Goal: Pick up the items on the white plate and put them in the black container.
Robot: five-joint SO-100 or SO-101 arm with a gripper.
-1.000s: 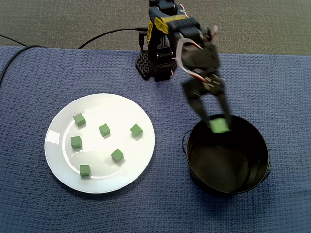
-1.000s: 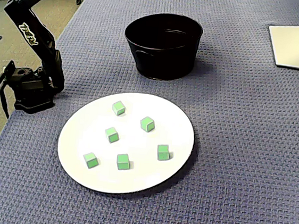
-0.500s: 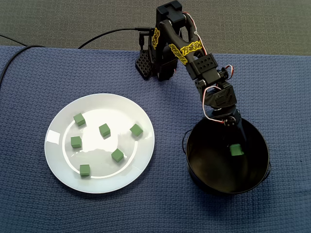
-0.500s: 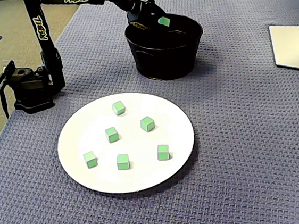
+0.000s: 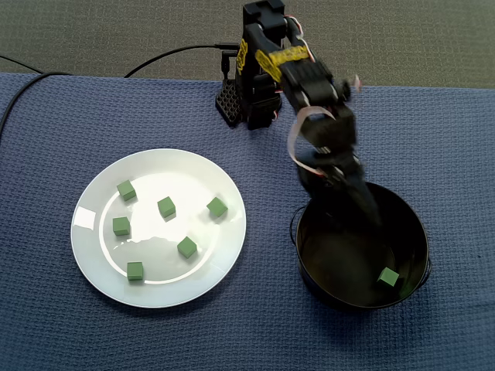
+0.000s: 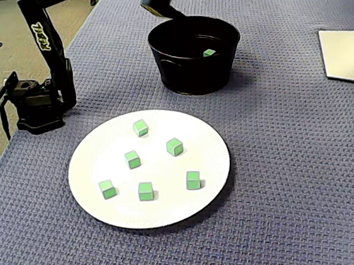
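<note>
Field notes, remote station.

- The loose cube (image 5: pixel 388 277) lies on the floor of the black container (image 5: pixel 303 236), close to the inner wall. In the fixed view facing the arm, that is the container's lower right.
- In the other fixed view the same cube (image 6: pixel 209 52) sits low against the container's inside wall, right of its middle.
- The gripper (image 5: pixel 365 207) hangs above the container's upper-left rim, with its fingers slanting in over the opening. It is clear of the walls as far as I can see.
- The loose cube is across the container floor from the fingertips, lower and to the right. Cube and gripper are well apart, not touching.
- The gripper is smeared by motion and dark against the dark container, so I cannot tell how far the jaws are parted. The loose cube is plainly not in its grip.
- The white plate (image 5: pixel 100 255) lies left of the container on the blue cloth (image 5: pixel 433 131), near it but not touching.
- Six cubes sit on the plate, spread apart. The one closest to the container (image 5: pixel 217 207) is near the plate's right edge.
- The arm base (image 5: pixel 249 104) stands beyond the container, up and to its left at the cloth's far edge.
</note>
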